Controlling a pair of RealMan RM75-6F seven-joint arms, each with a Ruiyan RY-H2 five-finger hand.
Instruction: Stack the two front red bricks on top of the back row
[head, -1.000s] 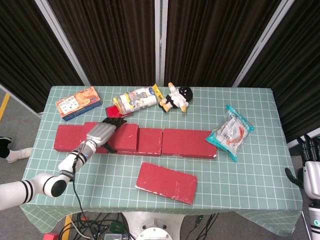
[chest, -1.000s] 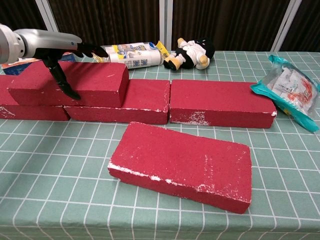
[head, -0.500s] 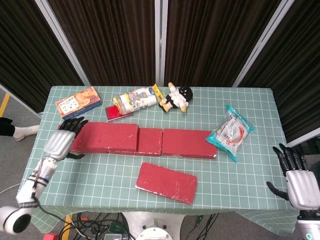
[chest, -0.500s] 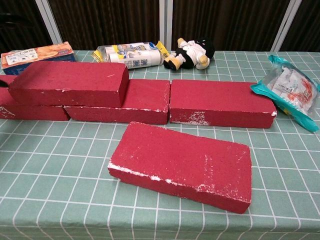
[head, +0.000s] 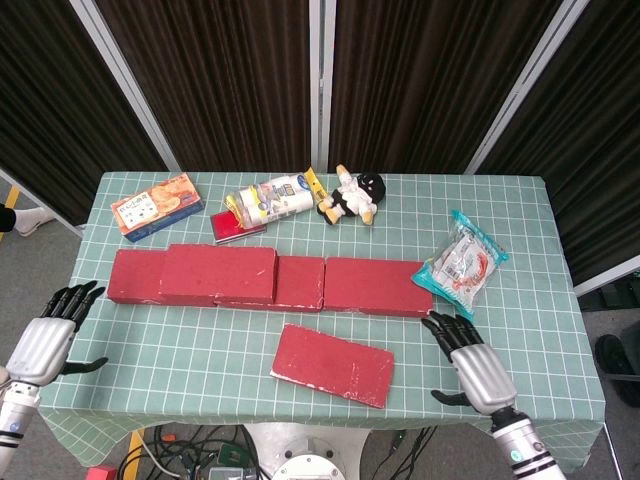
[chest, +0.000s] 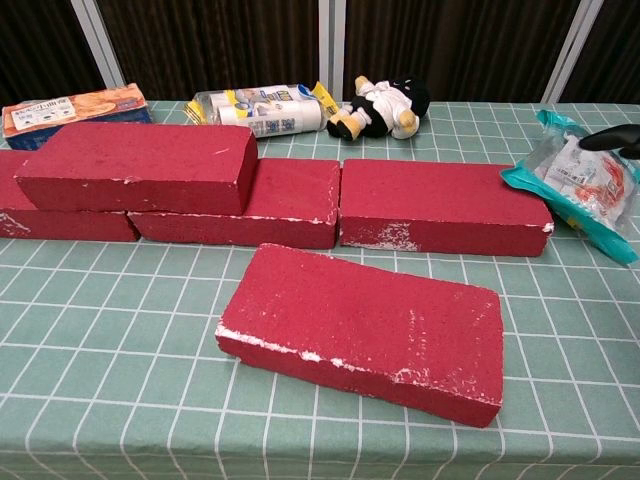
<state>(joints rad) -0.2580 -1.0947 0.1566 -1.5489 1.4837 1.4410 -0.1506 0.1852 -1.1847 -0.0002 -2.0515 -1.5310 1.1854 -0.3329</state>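
A row of red bricks (head: 300, 283) (chest: 300, 205) lies across the middle of the table. One red brick (head: 215, 272) (chest: 135, 166) is stacked on the row's left part. Another red brick (head: 333, 364) (chest: 365, 330) lies flat in front of the row, slightly askew. My left hand (head: 45, 340) hovers off the table's left edge with fingers spread and holds nothing. My right hand (head: 470, 367) is over the table to the right of the front brick, fingers spread, empty. In the chest view only a dark fingertip (chest: 615, 140) shows at the right edge.
Behind the row lie an orange box (head: 155, 205), a clear plastic bag with yellow ends (head: 265, 200) and a small doll (head: 355, 195). A teal snack bag (head: 462, 265) lies right of the row. The table has a green checked cloth (head: 200, 345).
My left hand let go of the stacked brick and drew back off the table's left edge. My right hand came in from the far right to beside the front brick.
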